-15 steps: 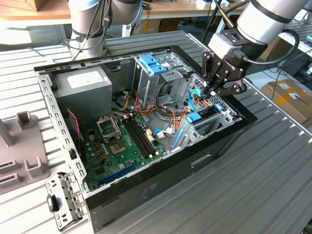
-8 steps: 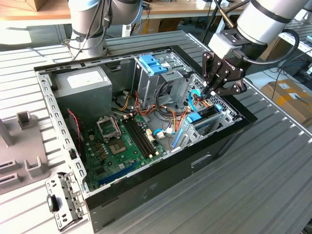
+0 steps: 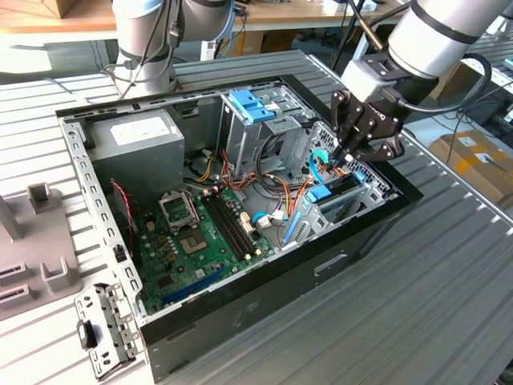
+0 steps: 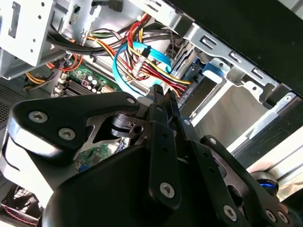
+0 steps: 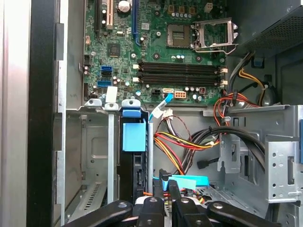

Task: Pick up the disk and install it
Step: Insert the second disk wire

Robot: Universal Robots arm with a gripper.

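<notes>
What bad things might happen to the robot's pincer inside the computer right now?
The pincer hangs right among the loose coloured wires and the light blue cable, so it might snag or tug one. The disk stands in its metal bay; a crooked push could jam it against the bay wall.

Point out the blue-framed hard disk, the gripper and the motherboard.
Dark hard disk in light blue carrier [image 5: 134,137]: first wrist view, blue tab.
Black gripper [image 3: 349,159]: exterior view, between fingertips.
Green motherboard [image 3: 186,245]: exterior view, board surface.

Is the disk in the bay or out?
In. The disk stands on edge inside the drive bay, with the gripper just above it.
</notes>
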